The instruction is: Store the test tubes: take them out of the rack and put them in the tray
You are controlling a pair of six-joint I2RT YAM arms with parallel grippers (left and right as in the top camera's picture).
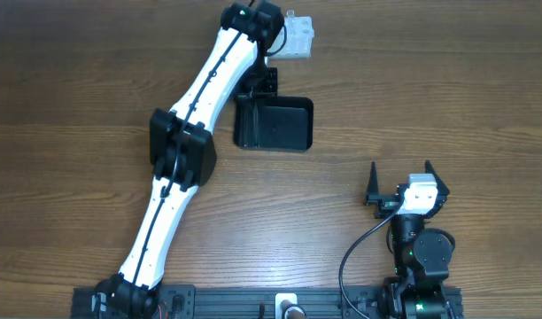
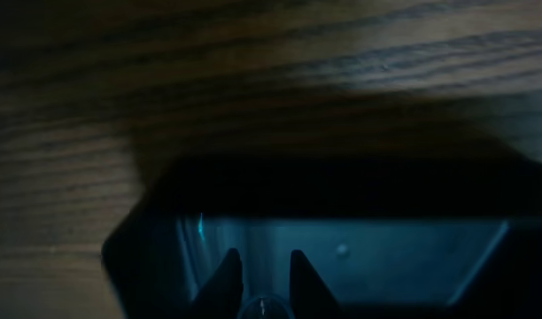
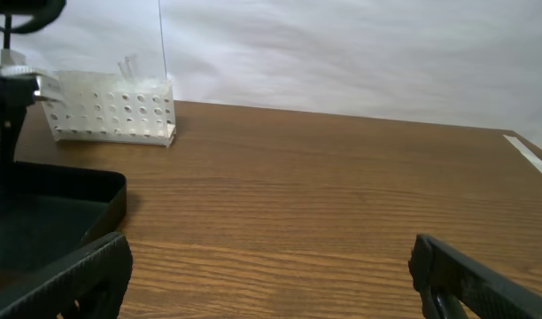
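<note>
The white test tube rack (image 1: 298, 37) stands at the far side of the table, and clear tubes (image 3: 127, 66) stick up from it. Just in front of it lies the black tray (image 1: 293, 133). My left gripper (image 1: 256, 89) hangs over the tray's left end. In the left wrist view its fingers (image 2: 227, 275) stand close together above the tray floor (image 2: 386, 257), with a small clear round thing (image 2: 262, 306), apparently a test tube, pinched between them. My right gripper (image 1: 401, 168) rests open and empty near its base, well away from tray and rack.
The left arm (image 1: 196, 106) stretches diagonally across the left half of the table. Bare wooden table surface (image 3: 342, 177) lies between the right gripper and the tray. A white wall stands behind the rack.
</note>
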